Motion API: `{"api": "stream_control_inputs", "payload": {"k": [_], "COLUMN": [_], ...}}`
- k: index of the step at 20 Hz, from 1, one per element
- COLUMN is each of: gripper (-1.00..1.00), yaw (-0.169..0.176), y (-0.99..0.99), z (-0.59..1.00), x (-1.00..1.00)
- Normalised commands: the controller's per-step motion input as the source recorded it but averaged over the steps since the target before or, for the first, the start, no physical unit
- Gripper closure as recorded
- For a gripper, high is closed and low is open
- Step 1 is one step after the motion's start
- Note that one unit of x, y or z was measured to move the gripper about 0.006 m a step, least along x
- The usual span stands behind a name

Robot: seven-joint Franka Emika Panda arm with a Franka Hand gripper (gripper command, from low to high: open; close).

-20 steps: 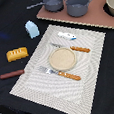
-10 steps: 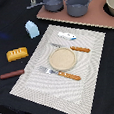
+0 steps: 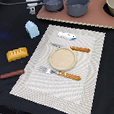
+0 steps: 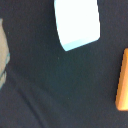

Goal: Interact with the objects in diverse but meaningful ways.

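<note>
Bread loaf (image 3: 17,54) on cloth, grey pots (image 3: 52,1) (contents unseen)

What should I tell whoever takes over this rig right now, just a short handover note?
Gripper: at the far edge of the exterior view, above the carton; holding nothing that can be seen, and whether it is open or shut cannot be told.
Things: carton upright on the dark cloth, just off the placemat's far corner. Bread loaf and sausage on the cloth at the exterior view's left of the mat. White-and-blue piece on the mat, beyond the plate.
Done: nothing evident; every toy lies free.
Left: all of it. The carton sits closest under the wrist camera, so it is probably the next pick.
</note>
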Motion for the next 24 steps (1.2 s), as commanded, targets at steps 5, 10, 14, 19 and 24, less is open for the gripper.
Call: {"api": "stream_control_inputs", "payload": {"k": [5,10,14,19,24], "gripper": [-1.00,-1.00,-1.00,-1.00,-1.00], "yaw": [0.028,0.003,0.003,0.014,0.017], "y": [-0.16,-0.19,-0.09,-0.06,-0.07], "z": [-0.35,-0.27,-0.32,-0.37,-0.33], "x": [-0.08,-0.02,-0.04,-0.11,-0.27]}}
